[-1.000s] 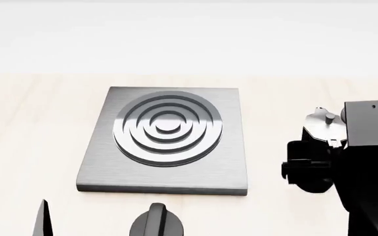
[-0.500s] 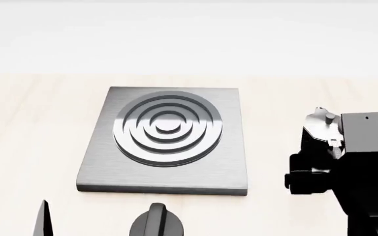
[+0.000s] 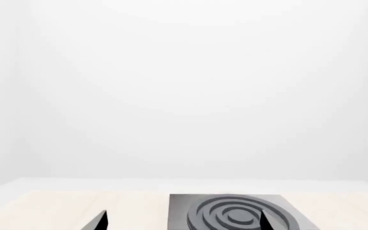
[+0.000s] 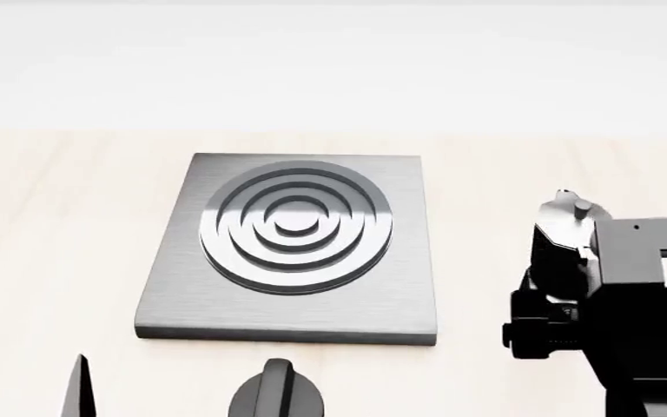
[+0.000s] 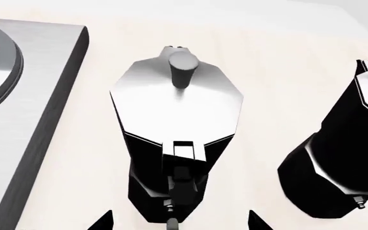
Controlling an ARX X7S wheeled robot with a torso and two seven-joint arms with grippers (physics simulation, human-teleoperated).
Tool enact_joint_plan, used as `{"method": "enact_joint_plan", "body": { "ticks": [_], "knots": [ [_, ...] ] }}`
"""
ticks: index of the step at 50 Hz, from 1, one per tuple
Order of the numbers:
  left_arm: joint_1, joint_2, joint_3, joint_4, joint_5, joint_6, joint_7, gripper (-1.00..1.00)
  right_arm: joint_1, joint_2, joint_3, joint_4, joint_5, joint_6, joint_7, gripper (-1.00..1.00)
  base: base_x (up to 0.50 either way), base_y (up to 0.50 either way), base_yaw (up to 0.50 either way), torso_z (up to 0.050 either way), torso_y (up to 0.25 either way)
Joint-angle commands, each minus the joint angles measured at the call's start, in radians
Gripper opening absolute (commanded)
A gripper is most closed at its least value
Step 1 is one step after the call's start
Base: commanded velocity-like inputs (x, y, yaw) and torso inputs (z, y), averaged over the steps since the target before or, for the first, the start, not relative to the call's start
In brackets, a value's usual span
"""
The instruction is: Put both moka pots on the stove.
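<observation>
No readable text, label, brand, number or sign appears on any surface in the head view or either wrist view.

The right tool (image 5: 178, 225) hangs low with its wrist pointing down, its bulky black housing filling the head view's lower right corner. Only its two dark fingertips (image 5: 102, 221) show in its own wrist view, set wide apart (nothing is clamped between them). The left tool (image 3: 180, 223) is held level and pointing forward, its two fingertips (image 3: 98, 221) likewise spread apart; in the head view just one thin black finger of it shows.
</observation>
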Motion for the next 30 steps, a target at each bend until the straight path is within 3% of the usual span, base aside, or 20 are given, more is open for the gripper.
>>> {"method": "enact_joint_plan", "body": {
  "ticks": [1, 3, 4, 20, 30],
  "knots": [
    [0.000, -0.003, 0.004, -0.001, -0.001, 0.001, -0.004, 1.00, 0.007, -0.002, -0.003, 0.065, -0.009, -0.033, -0.007, 1.00, 0.00, 0.00, 0.00, 0.000, 0.000],
    [0.000, -0.004, 0.004, 0.001, -0.001, 0.001, -0.005, 1.00, 0.005, -0.003, -0.006, 0.067, -0.011, -0.039, -0.008, 1.00, 0.00, 0.00, 0.00, 0.000, 0.000],
    [0.000, -0.005, 0.004, 0.002, -0.001, 0.000, -0.005, 1.00, 0.005, -0.003, -0.006, 0.066, -0.011, -0.041, -0.007, -1.00, 0.00, 0.00, 0.00, 0.000, 0.000],
    [-0.003, -0.009, 0.006, -0.001, -0.005, 0.003, -0.011, 1.00, -0.013, 0.005, 0.002, -0.040, 0.006, 0.000, 0.013, -1.00, 0.00, 0.00, 0.00, 0.000, 0.000],
    [-0.005, -0.011, 0.009, -0.001, -0.007, 0.003, -0.014, 1.00, -0.036, 0.020, 0.040, -0.215, 0.042, 0.056, 0.047, -1.00, 0.00, 0.00, 0.00, 0.000, 0.000]
  ]
}}
